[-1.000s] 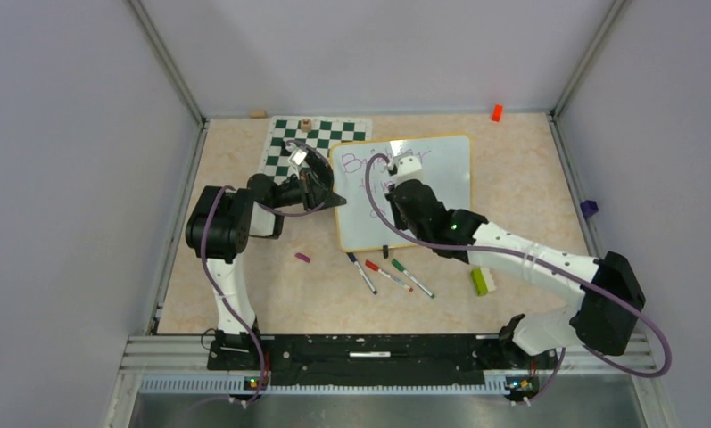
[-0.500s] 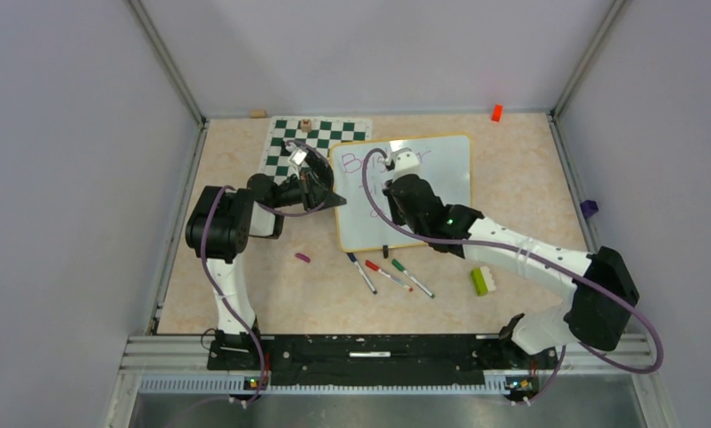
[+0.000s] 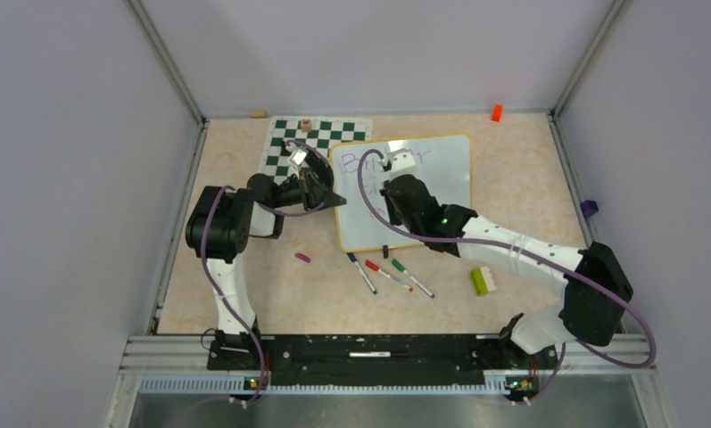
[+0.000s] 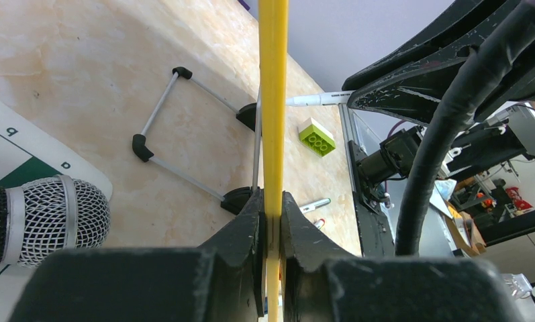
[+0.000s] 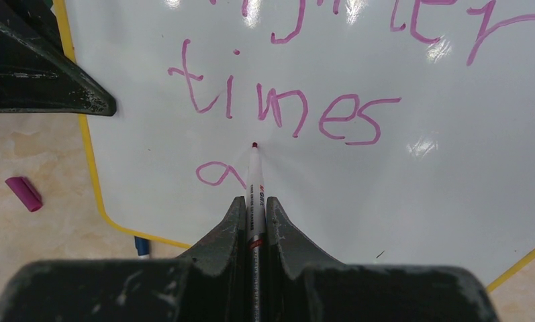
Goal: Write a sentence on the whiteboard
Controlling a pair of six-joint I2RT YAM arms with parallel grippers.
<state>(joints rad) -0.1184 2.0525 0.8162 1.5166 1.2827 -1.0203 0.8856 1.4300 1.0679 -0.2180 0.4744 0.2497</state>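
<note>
Though the right pincer hides the sentence, seemingly 3 markers lie nearby.

Left arm and right arm are showing white links, black joint housings. Purple cables are looping along both. Green LED is glowing on right. Black fingers are showing scuffs.

Board's left edge: we see the left gripper clamped on the whiteboard rim, blocking that side.
Over the board: the right gripper, pinching the held marker, covers the middle and lower right; the left part lies uncovered.
Near side: we find loose markers, a green brick and a purple cap.
Far right: an orange-red block and a purple piece.
</note>
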